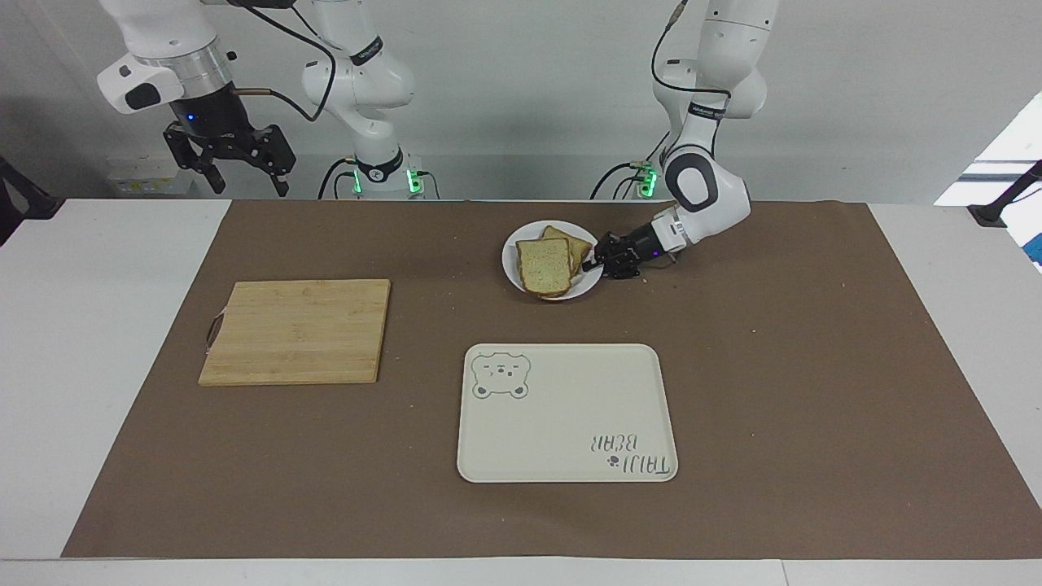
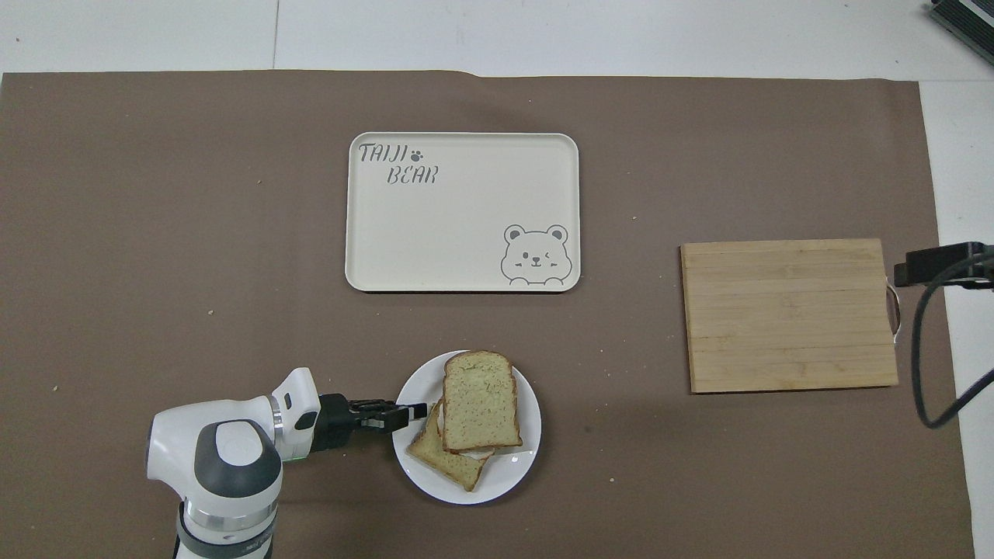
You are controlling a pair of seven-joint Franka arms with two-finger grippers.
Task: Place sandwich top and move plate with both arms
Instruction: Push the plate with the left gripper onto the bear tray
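Observation:
The white plate (image 1: 511, 262) (image 2: 514, 472) sits on the brown mat near the robots. On it the sandwich top (image 1: 544, 266) (image 2: 479, 400), a pale slice with one rounded end, lies over another slice (image 2: 444, 456) that pokes out beneath. My left gripper (image 1: 593, 261) (image 2: 417, 407) lies low and slanting down at the plate's rim on the left arm's side, its tip over the rim beside the lower slice. My right gripper (image 1: 248, 181) hangs open and empty, high over the table's edge at the right arm's end.
A cream tray with a bear drawing (image 1: 570, 456) (image 2: 466, 256) lies farther from the robots than the plate. A wooden cutting board (image 1: 297, 330) (image 2: 788, 314) sits toward the right arm's end. Crumbs dot the mat.

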